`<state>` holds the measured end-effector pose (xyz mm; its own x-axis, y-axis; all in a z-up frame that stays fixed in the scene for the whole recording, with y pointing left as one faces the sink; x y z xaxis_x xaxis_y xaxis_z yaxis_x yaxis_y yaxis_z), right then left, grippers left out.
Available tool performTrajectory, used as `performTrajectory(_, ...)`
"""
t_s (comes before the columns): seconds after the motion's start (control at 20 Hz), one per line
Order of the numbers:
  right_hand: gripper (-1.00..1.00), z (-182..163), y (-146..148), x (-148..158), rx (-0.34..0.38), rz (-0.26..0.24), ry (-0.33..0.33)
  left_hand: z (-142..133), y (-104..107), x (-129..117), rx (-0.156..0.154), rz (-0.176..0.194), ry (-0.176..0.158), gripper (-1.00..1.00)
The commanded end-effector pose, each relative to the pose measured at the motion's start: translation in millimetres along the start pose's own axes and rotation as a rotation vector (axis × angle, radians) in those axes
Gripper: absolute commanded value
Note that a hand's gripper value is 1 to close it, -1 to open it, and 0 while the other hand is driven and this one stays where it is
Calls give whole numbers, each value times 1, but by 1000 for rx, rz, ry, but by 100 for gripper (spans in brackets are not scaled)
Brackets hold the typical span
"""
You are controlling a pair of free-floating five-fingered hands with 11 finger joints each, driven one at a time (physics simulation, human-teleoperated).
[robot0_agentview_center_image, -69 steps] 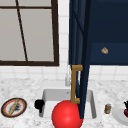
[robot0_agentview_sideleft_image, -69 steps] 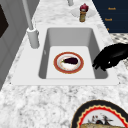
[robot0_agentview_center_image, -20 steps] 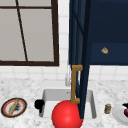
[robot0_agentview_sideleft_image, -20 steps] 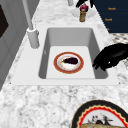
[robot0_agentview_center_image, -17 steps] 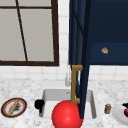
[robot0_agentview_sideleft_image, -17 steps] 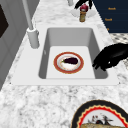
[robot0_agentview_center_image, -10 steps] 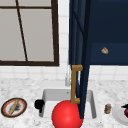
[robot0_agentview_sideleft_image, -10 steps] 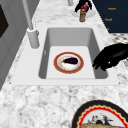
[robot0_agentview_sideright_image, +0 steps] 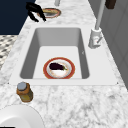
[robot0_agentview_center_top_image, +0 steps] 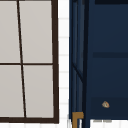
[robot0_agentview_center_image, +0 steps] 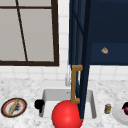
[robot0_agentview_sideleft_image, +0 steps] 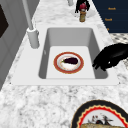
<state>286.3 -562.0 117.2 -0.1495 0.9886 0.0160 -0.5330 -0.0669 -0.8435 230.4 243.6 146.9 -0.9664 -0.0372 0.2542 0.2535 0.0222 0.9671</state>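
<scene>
Status, sink stn: we log the left hand (robot0_agentview_sideleft_image: 110,58) hovering over the front rim of the sink (robot0_agentview_sideleft_image: 67,37), fingers loose, grasping nothing. Red-rimmed plate (robot0_agentview_sideleft_image: 56,62) w/ aubergine (robot0_agentview_sideleft_image: 70,60) lies flat on the basin floor, apart from the hand and untouched; we judge no pickup made yet. Right hand (robot0_agentview_sideleft_image: 80,3) is at the far counter by a brown jar (robot0_agentview_sideleft_image: 82,16); we cannot tell its grip. Patterned plate (robot0_agentview_center_image: 5,110) sits left of the sink. Writing: none legible; no label readable on the jar.
</scene>
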Motion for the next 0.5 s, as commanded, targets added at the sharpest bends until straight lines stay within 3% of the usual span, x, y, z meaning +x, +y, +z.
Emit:
performTrajectory(0.0,100,-6,-4,-1,-57,-35,70,0,0,0,0,0,0,0)
performTrajectory(0.3,100,1,-42,2,4,-64,59,0,0,0,0,0,0,0)
performTrajectory(0.45,100,8,-51,13,-13,-58,81,0,0,0,0,0,0,0)
